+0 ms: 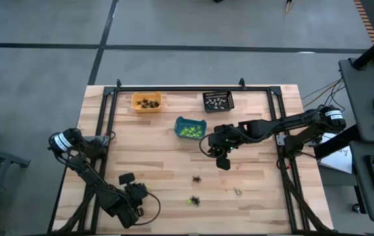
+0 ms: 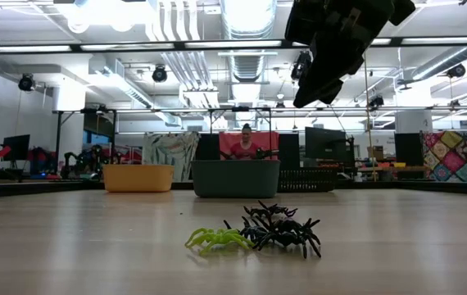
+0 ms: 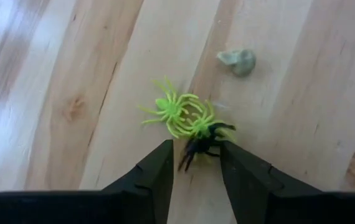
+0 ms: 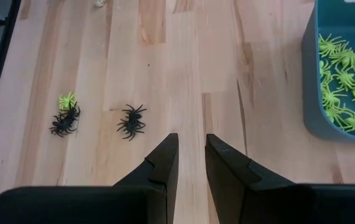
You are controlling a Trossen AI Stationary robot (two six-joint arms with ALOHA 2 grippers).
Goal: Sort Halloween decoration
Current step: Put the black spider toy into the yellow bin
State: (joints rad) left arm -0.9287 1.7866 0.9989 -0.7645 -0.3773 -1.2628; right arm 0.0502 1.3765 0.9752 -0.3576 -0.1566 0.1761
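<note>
Table: three bins, few loose spiders

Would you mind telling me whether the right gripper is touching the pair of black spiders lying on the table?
Apart. The right wrist view shows bare wood between the right gripper and the black spiders; in the low view it hangs well above the tabletop.

Bench: pale blond wood, streaked grain, black frame rails. Orange bin held dark trinkets; teal bin held lime green spiders; black bin held pale grey-white pieces. Loose on bench: black spiders, lime green spiders, pale grey pieces. Both arms were dark.
</note>
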